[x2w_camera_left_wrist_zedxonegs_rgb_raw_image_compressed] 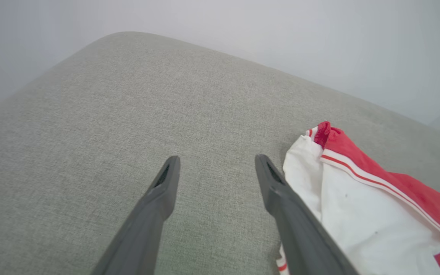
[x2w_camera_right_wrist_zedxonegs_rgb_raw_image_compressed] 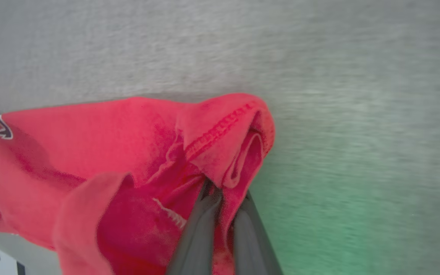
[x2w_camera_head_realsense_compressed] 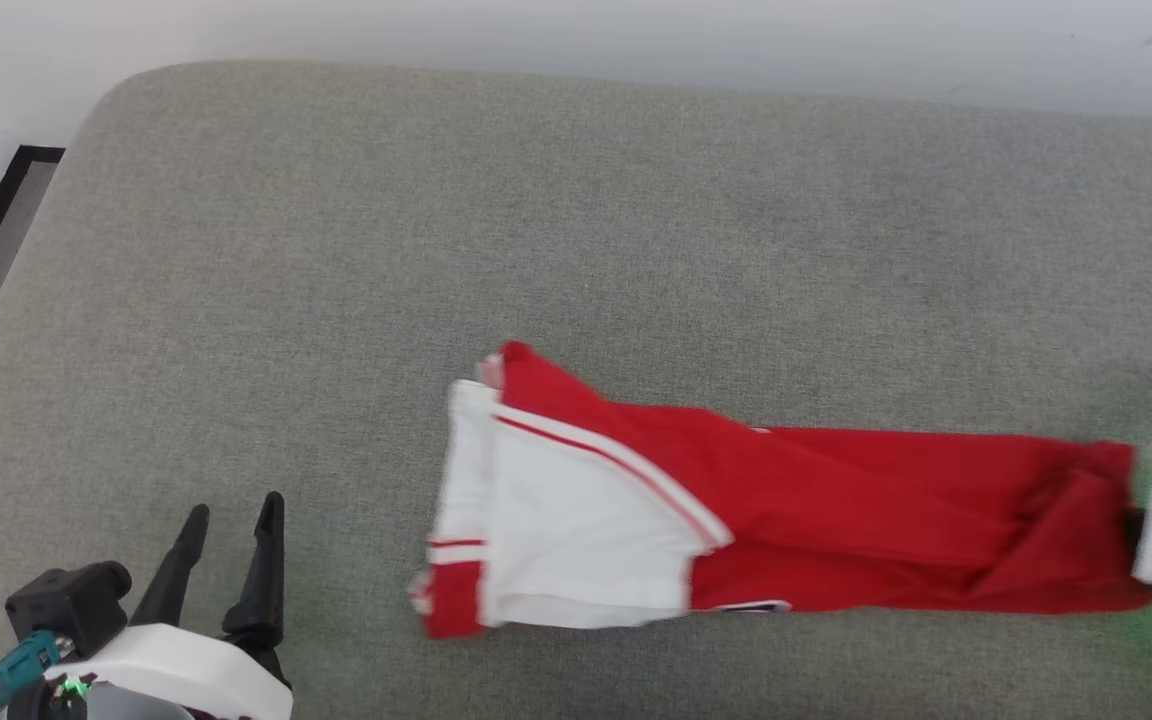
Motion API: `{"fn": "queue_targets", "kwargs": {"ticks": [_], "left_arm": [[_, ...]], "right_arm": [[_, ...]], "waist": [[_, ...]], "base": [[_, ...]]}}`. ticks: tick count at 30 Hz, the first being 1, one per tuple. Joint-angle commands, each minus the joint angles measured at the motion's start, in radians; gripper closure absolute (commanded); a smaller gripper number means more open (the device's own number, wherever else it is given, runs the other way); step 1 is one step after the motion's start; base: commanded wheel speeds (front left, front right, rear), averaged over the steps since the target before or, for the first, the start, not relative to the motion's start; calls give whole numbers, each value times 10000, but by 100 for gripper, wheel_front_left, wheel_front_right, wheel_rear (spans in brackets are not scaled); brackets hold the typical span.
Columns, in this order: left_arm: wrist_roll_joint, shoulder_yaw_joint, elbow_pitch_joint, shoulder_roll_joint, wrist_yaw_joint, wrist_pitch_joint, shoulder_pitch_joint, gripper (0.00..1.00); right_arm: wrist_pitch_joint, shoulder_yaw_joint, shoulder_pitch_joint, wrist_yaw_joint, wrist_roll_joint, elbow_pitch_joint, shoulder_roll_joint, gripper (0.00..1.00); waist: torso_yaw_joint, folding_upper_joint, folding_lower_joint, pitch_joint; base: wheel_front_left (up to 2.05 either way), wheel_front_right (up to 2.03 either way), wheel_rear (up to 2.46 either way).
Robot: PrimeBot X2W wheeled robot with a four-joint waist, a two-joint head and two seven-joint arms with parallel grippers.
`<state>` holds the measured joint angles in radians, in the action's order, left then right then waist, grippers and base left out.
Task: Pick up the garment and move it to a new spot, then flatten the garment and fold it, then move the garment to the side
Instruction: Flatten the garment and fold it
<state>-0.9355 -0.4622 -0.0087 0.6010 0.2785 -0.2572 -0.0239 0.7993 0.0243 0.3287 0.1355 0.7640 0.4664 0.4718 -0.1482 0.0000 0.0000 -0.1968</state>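
The two dark fingers of the right gripper (x2w_camera_right_wrist_zedxonegs_rgb_raw_image_compressed: 224, 191) are pressed together on a fold of red cloth, just at the stitched hem, so this gripper is clamped on the right end of the garment (x2w_camera_head_realsense_compressed: 836, 520). From that pinch the garment stretches to the left as a long, narrow band lying on the grey cushion (x2w_camera_head_realsense_compressed: 386, 250). The body is red and wrinkled, doubled over itself along its length, and the left end shows a white sleeve (x2w_camera_head_realsense_compressed: 576, 530) with red-white striped trim. A small piece of black, white-outlined lettering (x2w_camera_head_realsense_compressed: 758, 605) peeps out at the near edge; the rest of the print is hidden. The left gripper (x2w_camera_head_realsense_compressed: 236, 508) is at the near left, not far from the sleeve end but not touching it, with its fingers spread apart and holding nothing. My judgement is that the garment is gathered lengthwise but not neatly. The fold is either rough or only half made, and the pinch at the end looks like the start of a pull or a lift. What seems left is to smooth the band, finish the fold if needed, and bring the garment to the side.
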Motion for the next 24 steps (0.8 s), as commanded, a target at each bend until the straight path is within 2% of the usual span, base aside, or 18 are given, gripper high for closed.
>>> {"fn": "queue_targets", "kwargs": {"ticks": [1,8,15,20,24], "left_arm": [[107,186,61,-175,-157,-83,144,0],[540,688,279,-706,-540,-90,310,0],[865,1156,517,-1169,-995,-91,403,0],[1033,1383,606,-1324,-1157,-89,550,0],[1117,1530,597,-1374,-1225,-88,719,0]], "right_arm": [[-97,219,14,-82,-114,364,340,100],[-390,797,432,-73,-375,1259,1039,100],[-640,892,924,-71,-710,2117,1149,100],[-436,578,676,-50,-147,1543,866,100],[-82,287,247,-48,577,435,760,100]], "waist": [[6,0,0,29],[61,0,0,29],[166,0,0,78],[286,0,0,238],[359,0,0,351]], "base": [[0,0,0],[0,0,0],[0,0,0],[0,0,0],[0,0,0]]}}
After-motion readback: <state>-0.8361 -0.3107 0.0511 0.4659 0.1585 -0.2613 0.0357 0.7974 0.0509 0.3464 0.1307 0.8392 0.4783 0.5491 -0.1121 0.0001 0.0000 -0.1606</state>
